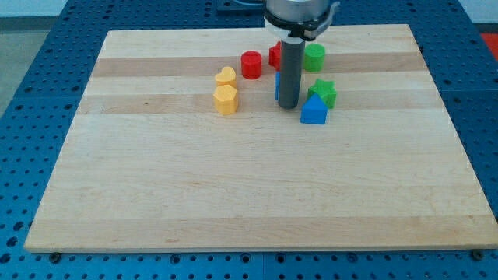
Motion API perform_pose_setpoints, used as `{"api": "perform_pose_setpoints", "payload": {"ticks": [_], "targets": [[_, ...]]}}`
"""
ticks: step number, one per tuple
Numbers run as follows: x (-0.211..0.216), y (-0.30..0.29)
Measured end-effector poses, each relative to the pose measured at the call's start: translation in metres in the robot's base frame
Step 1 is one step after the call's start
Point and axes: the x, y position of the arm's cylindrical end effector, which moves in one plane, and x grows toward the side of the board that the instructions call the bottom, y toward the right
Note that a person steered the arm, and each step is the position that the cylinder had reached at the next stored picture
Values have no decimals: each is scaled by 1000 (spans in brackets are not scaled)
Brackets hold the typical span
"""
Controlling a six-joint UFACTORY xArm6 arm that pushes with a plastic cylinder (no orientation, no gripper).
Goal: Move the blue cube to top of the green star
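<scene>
The blue cube (278, 86) is mostly hidden behind my rod; only a thin blue strip shows at the rod's left edge. The green star (325, 92) lies to the right of the rod, a small gap away. My tip (288, 105) rests on the board right beside the blue cube, to the left of the star and to the upper left of a blue house-shaped block (313, 111). That block touches the star's lower left side.
A green cylinder (315, 57) and a partly hidden red block (275, 54) sit above the rod. A red cylinder (250, 64), a yellow heart (226, 76) and a yellow hexagon (225, 99) lie to the left. The wooden board (233, 194) sits on a blue perforated table.
</scene>
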Motion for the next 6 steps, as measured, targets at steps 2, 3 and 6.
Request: {"api": "perform_pose_setpoints", "payload": {"ticks": [2, 3, 6], "targets": [[-6, -30], [-15, -54], [-33, -42]]}}
